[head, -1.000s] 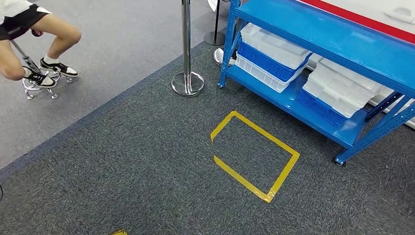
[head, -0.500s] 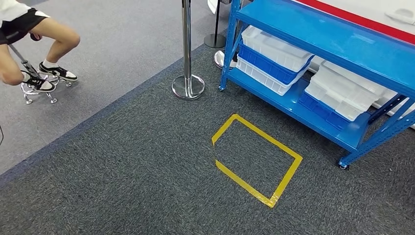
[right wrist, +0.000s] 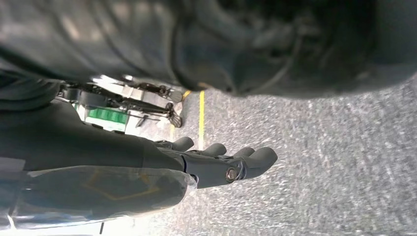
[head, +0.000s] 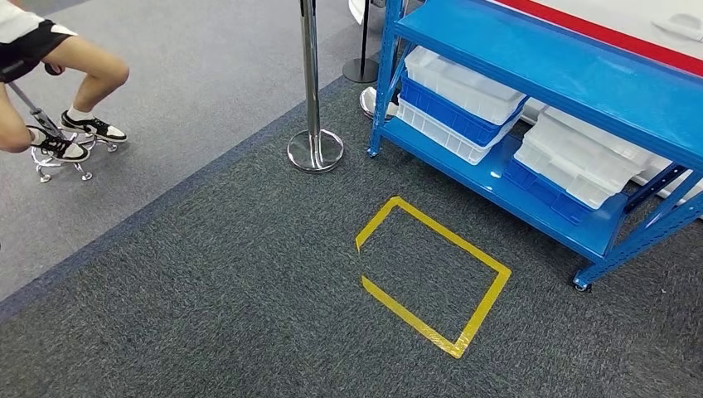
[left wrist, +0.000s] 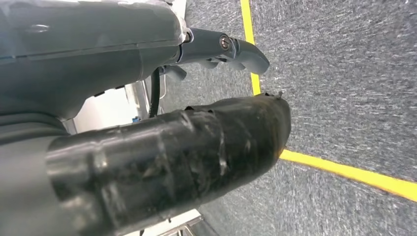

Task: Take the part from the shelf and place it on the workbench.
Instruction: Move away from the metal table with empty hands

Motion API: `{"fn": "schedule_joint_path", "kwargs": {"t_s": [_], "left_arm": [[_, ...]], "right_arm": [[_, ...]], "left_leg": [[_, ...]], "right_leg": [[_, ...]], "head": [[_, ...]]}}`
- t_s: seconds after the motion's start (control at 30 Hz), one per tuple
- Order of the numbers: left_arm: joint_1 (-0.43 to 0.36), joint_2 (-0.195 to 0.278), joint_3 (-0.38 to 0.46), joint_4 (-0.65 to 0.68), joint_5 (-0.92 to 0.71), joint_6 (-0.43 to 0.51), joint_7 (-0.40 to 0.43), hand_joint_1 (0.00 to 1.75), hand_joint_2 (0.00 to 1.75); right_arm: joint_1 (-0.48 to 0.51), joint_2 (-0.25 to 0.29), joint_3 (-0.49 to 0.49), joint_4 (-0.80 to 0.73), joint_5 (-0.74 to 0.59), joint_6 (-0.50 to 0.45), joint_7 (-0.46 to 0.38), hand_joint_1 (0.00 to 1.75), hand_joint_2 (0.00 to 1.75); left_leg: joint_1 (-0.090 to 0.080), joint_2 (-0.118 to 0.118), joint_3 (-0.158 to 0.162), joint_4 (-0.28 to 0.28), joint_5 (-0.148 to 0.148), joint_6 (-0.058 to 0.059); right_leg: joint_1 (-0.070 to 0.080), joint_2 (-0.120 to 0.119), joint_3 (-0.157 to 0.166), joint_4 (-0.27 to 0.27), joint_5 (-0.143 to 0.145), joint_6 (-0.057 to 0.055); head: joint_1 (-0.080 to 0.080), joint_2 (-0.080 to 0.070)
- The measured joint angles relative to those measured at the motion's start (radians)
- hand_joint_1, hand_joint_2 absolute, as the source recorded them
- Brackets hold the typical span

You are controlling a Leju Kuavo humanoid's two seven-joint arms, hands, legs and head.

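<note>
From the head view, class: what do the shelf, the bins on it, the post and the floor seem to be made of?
Shelf: probably painted metal, with an even glossy blue coat and thin angled legs.
Bins: likely plastic, milky white and solid blue, with moulded rims.
Post: polished metal, mirror-bright.
Floor: carpet, with a speckled grey pile.
</note>
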Motion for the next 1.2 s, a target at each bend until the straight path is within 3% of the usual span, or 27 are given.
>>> {"fn": "schedule_joint_path", "kwargs": {"t_s": [0.07, 0.13, 0.17, 0.2, 0.23, 0.3, 0.33, 0.37, 0.53, 0.57, 0.63, 0.67, 0.7, 0.73, 0.8, 0.83, 0.87, 0.93, 1.03, 1.1, 1.17, 1.2], "left_arm": [[-0.001, 0.0, 0.0, 0.0, 0.0, 0.0, 0.0, 0.0, 0.0], [0.0, 0.0, 0.0, 0.0, 0.0, 0.0, 0.0, 0.0, 0.0], [0.002, 0.0, 0.0, 0.0, 0.0, 0.0, 0.0, 0.0, 0.0], [0.004, 0.0, 0.0, 0.0, 0.0, 0.0, 0.0, 0.0, 0.0], [0.006, 0.0, 0.0, 0.0, 0.0, 0.0, 0.0, 0.0, 0.0], [0.008, 0.001, 0.0, 0.0, 0.0, 0.0, 0.0, 0.0, 0.0], [0.007, 0.002, 0.0, 0.0, 0.0, 0.0, -0.001, 0.0, 0.0], [0.007, 0.002, 0.0, 0.0, 0.0, 0.001, -0.002, 0.0, 0.0], [0.006, 0.001, -0.001, 0.0, -0.001, 0.0, -0.01, 0.0, 0.0], [0.006, 0.0, -0.001, 0.0, 0.0, -0.003, -0.007, 0.0, 0.0], [0.007, 0.001, 0.0, 0.0, 0.0, -0.013, 0.011, 0.0, 0.0], [0.007, 0.002, 0.0, 0.0, 0.001, -0.018, 0.023, 0.0, 0.0], [0.007, 0.004, 0.002, 0.0, 0.002, -0.023, 0.034, 0.0, 0.0], [0.007, 0.006, 0.003, 0.0, 0.002, -0.026, 0.043, 0.0, 0.0], [0.008, 0.007, 0.007, 0.0, 0.003, -0.028, 0.051, 0.0, 0.0], [0.008, 0.007, 0.009, 0.0, 0.004, -0.028, 0.053, 0.0, 0.0], [0.008, 0.007, 0.011, 0.0, 0.004, -0.028, 0.054, 0.0, 0.0], [0.007, 0.007, 0.014, 0.001, 0.004, -0.029, 0.058, 0.0, 0.0], [0.0, 0.008, 0.015, 0.0, 0.004, -0.03, 0.061, 0.0, 0.0], [-0.002, 0.008, 0.015, 0.0, 0.004, -0.03, 0.059, 0.0, 0.0], [0.0, 0.008, 0.015, 0.0, 0.004, -0.03, 0.054, 0.0, 0.0], [0.002, 0.008, 0.015, 0.0, 0.004, -0.029, 0.053, 0.0, 0.0]], "right_arm": [[0.0, 0.001, 0.0, 0.0, -0.001, 0.0, 0.0, 0.0, 0.0], [0.0, 0.003, 0.0, 0.0, -0.002, 0.0, 0.0, 0.0, 0.0], [0.0, 0.003, -0.001, 0.0, -0.002, 0.0, 0.0, 0.0, 0.0], [0.0, 0.004, -0.001, 0.0, -0.002, 0.0, 0.0, 0.0, 0.0], [0.0, 0.004, -0.001, 0.0, -0.002, 0.0, 0.0, 0.0, 0.0], [0.001, 0.005, -0.001, 0.0, -0.002, 0.0, 0.0, 0.0, 0.0], [0.001, 0.005, -0.001, 0.0, -0.002, 0.0, 0.0, 0.0, 0.0], [0.001, 0.005, -0.001, 0.0, -0.002, -0.001, 0.0, 0.0, 0.0], [-0.004, 0.006, -0.001, 0.0, -0.002, -0.001, 0.002, 0.0, 0.0], [-0.005, 0.006, -0.001, 0.0, 0.0, 0.002, 0.005, 0.0, 0.0], [-0.004, 0.006, -0.001, 0.0, 0.006, 0.012, 0.016, 0.0, 0.0], [-0.003, 0.006, -0.001, 0.0, 0.011, 0.018, 0.021, 0.0, 0.0], [-0.002, 0.006, -0.001, 0.0, 0.016, 0.024, 0.025, 0.0, 0.0], [-0.001, 0.005, -0.001, 0.0, 0.019, 0.029, 0.027, 0.0, 0.0], [0.005, 0.004, -0.001, 0.0, 0.024, 0.034, 0.027, 0.0, 0.0], [0.008, 0.003, -0.001, 0.0, 0.027, 0.035, 0.026, 0.0, 0.0], [0.011, 0.002, -0.001, 0.0, 0.029, 0.035, 0.023, 0.0, 0.0], [0.011, 0.0, 0.0, 0.001, 0.032, 0.035, 0.018, 0.0, 0.0], [0.01, -0.003, 0.0, 0.0, 0.034, 0.035, 0.014, 0.0, 0.0], [0.011, -0.003, 0.0, 0.0, 0.034, 0.033, 0.013, 0.0, 0.0], [0.011, -0.003, 0.0, 0.0, 0.036, 0.029, 0.012, 0.0, 0.0], [0.011, -0.003, 0.0, 0.0, 0.037, 0.028, 0.011, 0.0, 0.0]], "left_leg": [[-0.003, 0.0, -0.03, 0.069, -0.034, -0.002], [-0.005, -0.001, -0.105, 0.195, -0.081, -0.002], [-0.005, -0.001, -0.139, 0.243, -0.089, -0.003], [-0.005, -0.001, -0.157, 0.259, -0.077, -0.005], [-0.004, -0.001, -0.157, 0.239, -0.046, -0.006], [-0.004, 0.0, -0.12, 0.131, 0.032, -0.008], [-0.004, 0.0, -0.101, 0.082, 0.053, -0.006], [-0.006, 0.0, -0.089, 0.052, 0.06, -0.003], [-0.005, -0.002, -0.07, 0.026, 0.045, 0.022], [-0.003, -0.001, -0.063, 0.02, 0.044, 0.026], [-0.003, 0.0, -0.052, 0.014, 0.038, 0.03], [-0.002, -0.001, -0.047, 0.013, 0.034, 0.03], [-0.002, -0.002, -0.04, 0.012, 0.028, 0.03], [-0.001, -0.004, -0.031, 0.012, 0.021, 0.029], [0.0, -0.006, -0.01, 0.009, 0.007, 0.025], [-0.001, -0.007, -0.002, 0.006, 0.0, 0.022], [-0.001, -0.008, 0.004, 0.003, -0.005, 0.018], [0.0, -0.008, 0.012, -0.005, -0.012, 0.007], [0.002, -0.004, 0.025, 0.006, -0.027, -0.007], [0.0, -0.004, -0.025, 0.102, -0.063, -0.008], [-0.002, -0.005, -0.117, 0.237, -0.097, -0.007], [-0.003, -0.005, -0.153, 0.276, -0.092, -0.007]], "right_leg": [[-0.005, -0.003, 0.027, -0.023, 0.001, -0.006], [0.0, -0.004, 0.036, -0.024, -0.006, -0.014], [0.002, -0.003, 0.038, -0.021, -0.012, -0.017], [0.003, -0.001, 0.043, -0.017, -0.019, -0.018], [0.003, 0.001, 0.048, -0.013, -0.027, -0.016], [0.002, 0.003, 0.058, 0.001, -0.047, -0.009], [0.003, 0.003, 0.058, 0.012, -0.059, -0.003], [0.005, 0.003, 0.056, 0.02, -0.068, 0.003], [0.003, 0.002, 0.049, 0.048, -0.097, 0.023], [0.0, 0.002, 0.03, 0.088, -0.116, 0.029], [-0.008, 0.002, -0.044, 0.212, -0.158, 0.04], [-0.012, 0.002, -0.084, 0.266, -0.167, 0.043], [-0.015, 0.002, -0.11, 0.291, -0.156, 0.044], [-0.017, 0.002, -0.119, 0.279, -0.124, 0.044], [-0.019, 0.003, -0.094, 0.169, -0.03, 0.037], [-0.015, 0.002, -0.076, 0.116, 0.003, 0.033], [-0.011, 0.002, -0.059, 0.074, 0.016, 0.027], [-0.001, -0.001, -0.041, 0.048, 0.004, 0.017], [-0.003, -0.001, -0.007, 0.018, -0.007, 0.003], [-0.005, -0.004, 0.019, 0.0, -0.013, -0.008], [0.0, -0.004, 0.038, -0.003, -0.027, -0.017], [0.003, -0.002, 0.048, -0.003, -0.036, -0.019]], "head": [[0.0, 0.0], [0.0, 0.0], [0.0, 0.0], [0.0, 0.0], [0.0, 0.0], [0.0, 0.0], [0.0, 0.0], [0.001, 0.0], [0.003, 0.0], [0.003, 0.0], [0.004, 0.0], [0.004, 0.0], [0.004, 0.0], [0.004, 0.0], [0.005, 0.0], [0.004, 0.0], [0.005, 0.0], [0.005, 0.0], [0.005, 0.0], [0.005, 0.0], [0.005, 0.0], [0.005, 0.0]]}}
